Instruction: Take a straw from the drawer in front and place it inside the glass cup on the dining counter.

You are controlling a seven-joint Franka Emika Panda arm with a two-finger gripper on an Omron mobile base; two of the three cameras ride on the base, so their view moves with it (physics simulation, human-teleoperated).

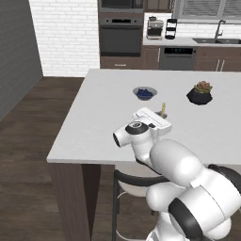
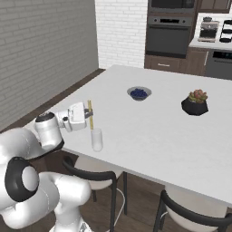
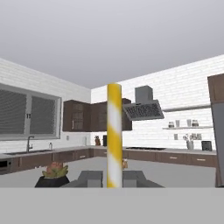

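The straw (image 2: 90,114) is held upright, pinched between the closed fingers of the gripper (image 2: 89,115), above the near left part of the dining counter (image 2: 149,131). Directly below the straw, a glass cup (image 2: 96,139) is seen standing on the white slab near its front edge. Farther back a bowl of blueberries (image 2: 139,93) is set at mid-counter, and to its right a dark potted succulent (image 2: 195,103) is placed. A wall oven (image 2: 168,34) is seen beyond.
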